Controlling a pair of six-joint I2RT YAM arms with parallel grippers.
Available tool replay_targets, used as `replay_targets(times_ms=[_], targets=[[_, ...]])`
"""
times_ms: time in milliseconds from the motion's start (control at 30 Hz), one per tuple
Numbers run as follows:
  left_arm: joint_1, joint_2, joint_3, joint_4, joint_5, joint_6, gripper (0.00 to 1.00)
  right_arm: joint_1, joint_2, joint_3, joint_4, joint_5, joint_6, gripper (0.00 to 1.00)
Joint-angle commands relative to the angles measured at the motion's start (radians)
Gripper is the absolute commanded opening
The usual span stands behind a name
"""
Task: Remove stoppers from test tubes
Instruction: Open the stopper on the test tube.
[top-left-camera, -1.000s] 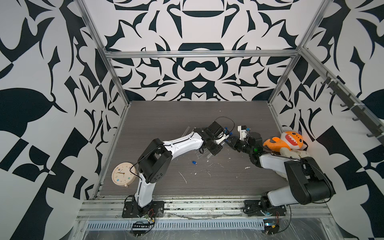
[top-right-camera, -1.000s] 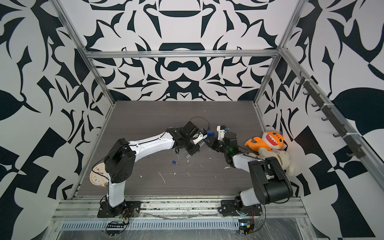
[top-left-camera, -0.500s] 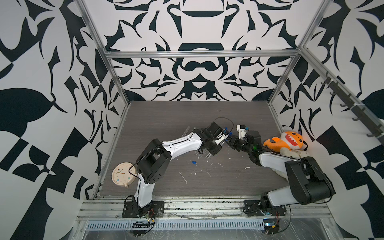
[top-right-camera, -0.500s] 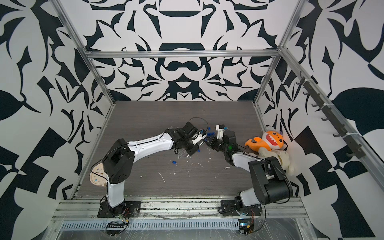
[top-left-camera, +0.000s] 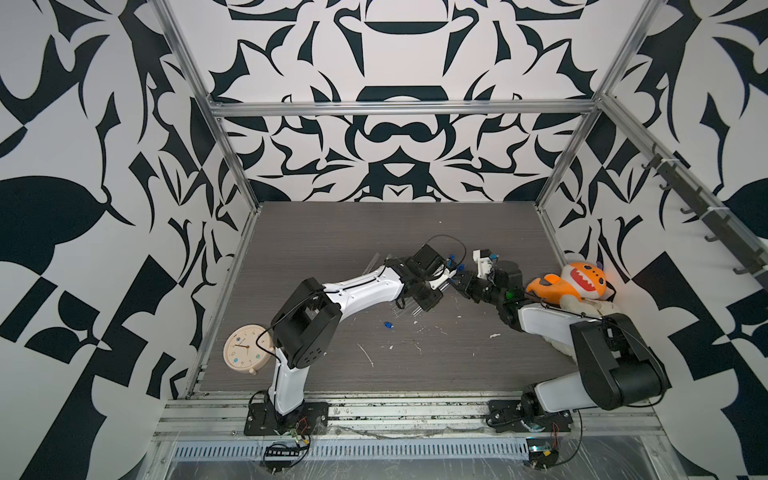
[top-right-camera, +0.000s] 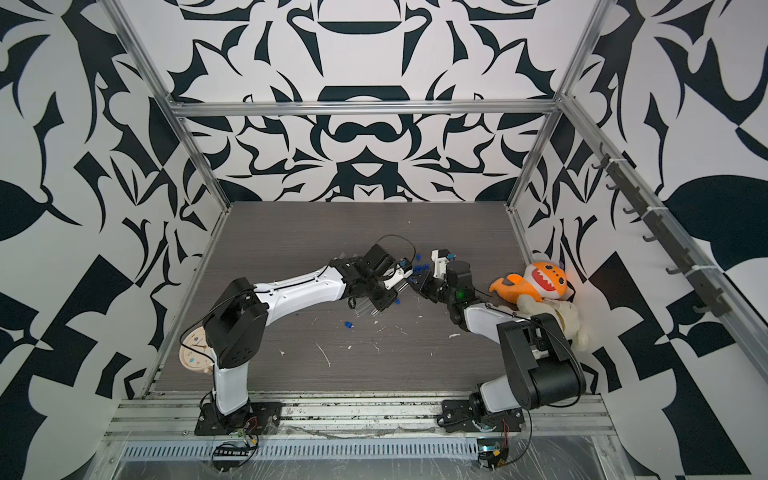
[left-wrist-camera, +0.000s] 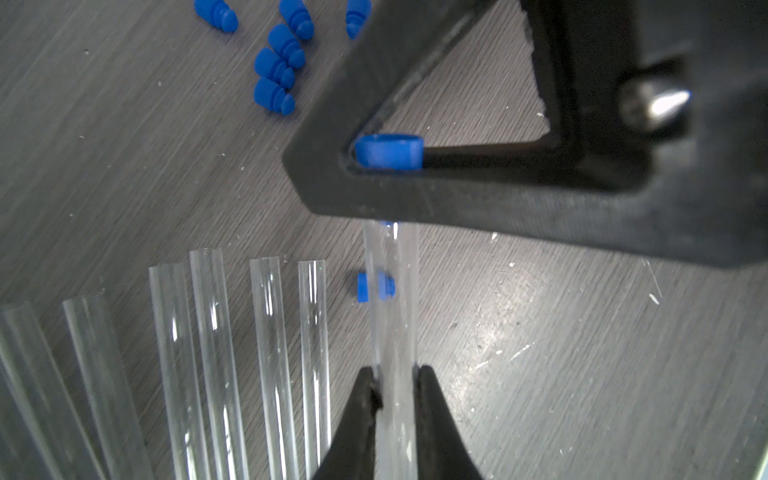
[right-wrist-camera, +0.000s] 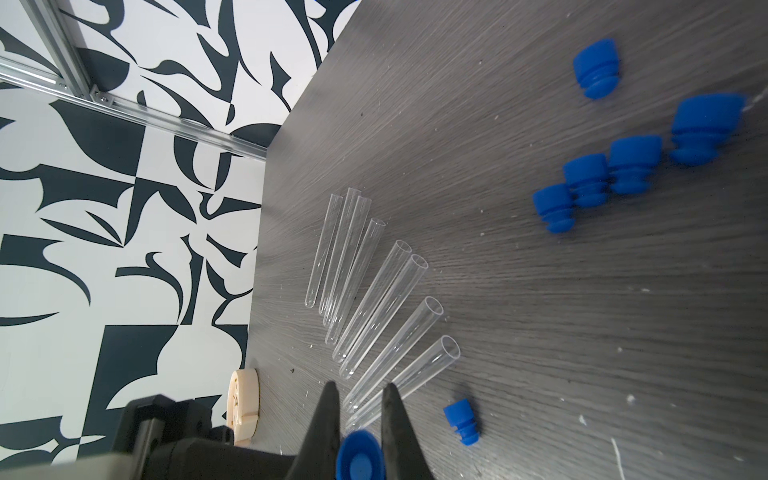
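Worktop (top-left-camera: 332, 249): dark grey wood grain, flecked with white. Your two arms meet just right of its middle.

Left pincer (left-wrist-camera: 395, 374): clamped tight on the held tube (left-wrist-camera: 392, 299), gripping it partway along its length.

Right pincer (right-wrist-camera: 359, 388): nipped nearly closed on the held stopper (left-wrist-camera: 388, 151) at that tube's far end. One finger hides the tube's mouth, so you cannot tell whether the plug is fully out.

Plush toy (top-left-camera: 577, 282): orange, lying against the right edge.

Clock (top-left-camera: 245, 347): cream face, at the near-left corner.

Loose tubes (right-wrist-camera: 374, 299): eight, clear and open-mouthed, lying fanned side by side near the middle, beside the left pincer.

Loose stoppers (right-wrist-camera: 590, 178): six bunched together, towards the far edge from the tube mouths. Lone stopper (right-wrist-camera: 461, 422) lies just beside the outermost tube. Stray stopper (top-left-camera: 387, 325) sits apart, towards the near edge
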Motion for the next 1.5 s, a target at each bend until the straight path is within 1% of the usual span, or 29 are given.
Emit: replay_targets(times_ms=[0,233,567,667,867,1100,1200,1467], targets=[[-0.004,-0.027,-0.039,-0.131,0.009,0.019,0.00,-0.019,-0.022,0.075,0.091,0.066,-0.007,0.00],[-0.004,-0.026,-0.028,-0.154,0.003,0.031,0.00,-0.019,-0.011,0.075,0.081,0.072,-0.032,0.00],[-0.003,-0.044,-0.053,-0.169,-0.002,0.030,0.00,-0.018,-0.050,0.088,-0.018,0.107,-0.121,0.00],[-0.004,-0.044,-0.051,-0.176,-0.001,0.034,0.00,-0.020,-0.051,0.092,-0.032,0.113,-0.130,0.00],[-0.004,-0.035,-0.049,-0.172,0.002,0.035,0.00,-0.019,-0.049,0.087,0.009,0.108,-0.090,0.00],[-0.004,-0.014,-0.060,-0.162,0.000,0.034,0.00,-0.026,-0.073,0.082,0.003,0.131,-0.064,0.00],[-0.003,-0.015,-0.066,-0.155,0.004,0.031,0.00,-0.036,-0.074,0.063,0.052,0.134,-0.023,0.00],[-0.004,-0.024,-0.070,-0.161,-0.003,0.034,0.00,-0.043,-0.064,0.054,0.092,0.136,0.014,0.02]])
